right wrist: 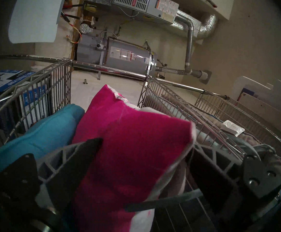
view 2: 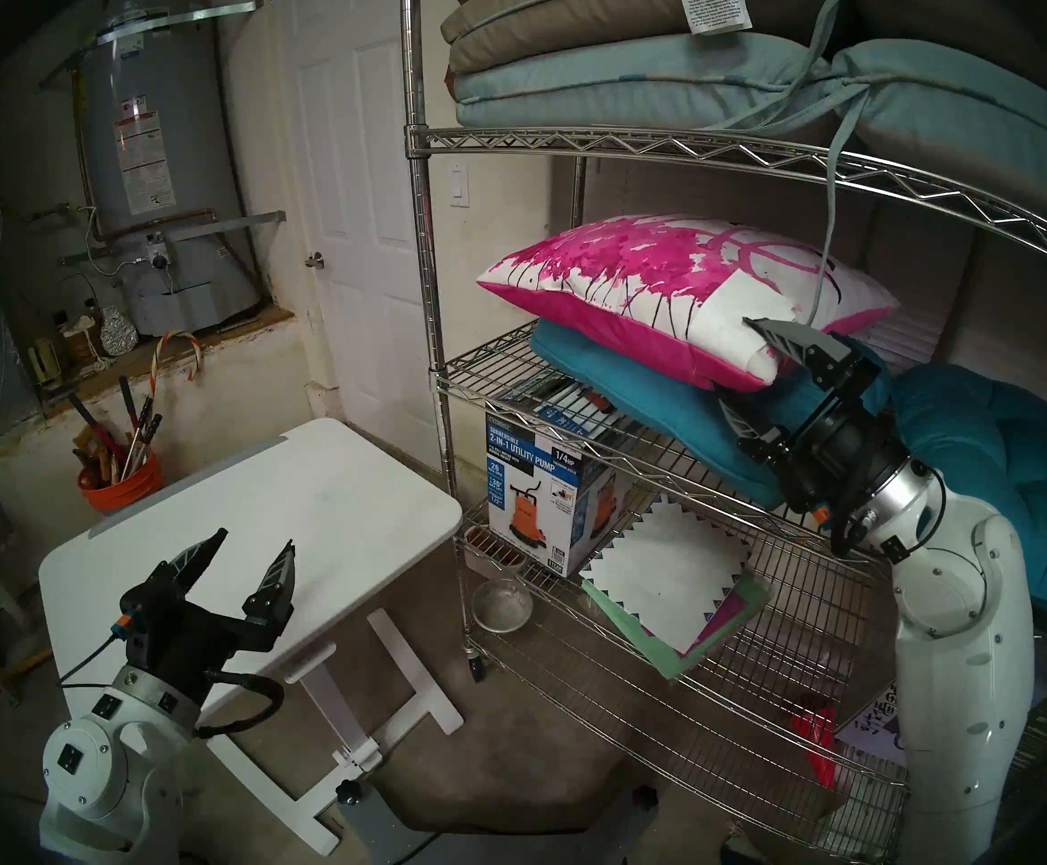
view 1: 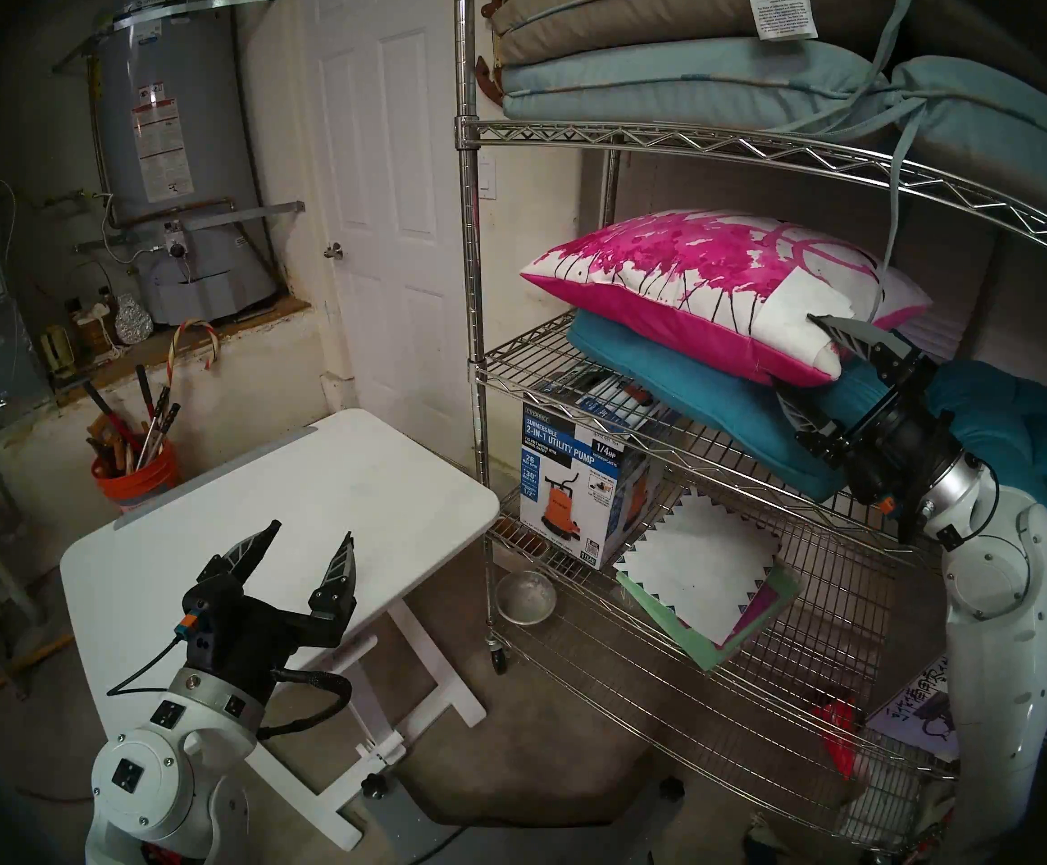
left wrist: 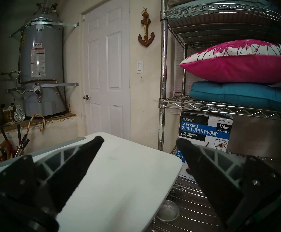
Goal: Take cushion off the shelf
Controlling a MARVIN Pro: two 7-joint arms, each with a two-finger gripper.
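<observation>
Left gripper nearest, hovering over the white table, fingers spread wide, nothing in them. Right gripper is further in at the shelf, jaws wide open and straddling the near corner of the cushion — one finger over the white printed face, the other under the magenta back; from the wrist view the corner sits between the fingers, not pinched. Cushion lies flat on the middle tier, on top of a teal seat cushion. Below — a utility pump box on the lower tier. Top tier carries flat tan and pale blue pads. Water heater and door behind.
</observation>
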